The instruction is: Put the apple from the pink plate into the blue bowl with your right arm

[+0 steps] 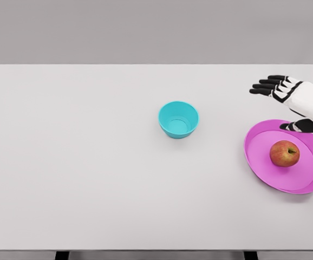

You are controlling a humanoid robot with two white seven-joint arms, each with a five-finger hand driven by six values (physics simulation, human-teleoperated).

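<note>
The apple point(284, 153) sits on the pink plate point(265, 168), which lies at the right edge of the tabletop point(80, 162), partly running out of view. The blue bowl point(178, 119) stands empty near the middle of the tabletop, well apart from the plate and toward its left. The right hand point(286, 103) comes in from the right edge and hovers above the far rim of the plate, its fingers point(265, 86) spread wide and pointing left, the thumb point(302, 126) hanging over the plate's rim; it holds nothing and is not touching the apple. The left arm is out of view. This looks like the approach step: the grasp is not yet made and the apple has not left the plate. The next move calls for bringing the open hand down and toward the near side until the apple lies between thumb and fingers, then closing around it firmly enough that the round fruit does not roll away across the shallow plate.
</note>
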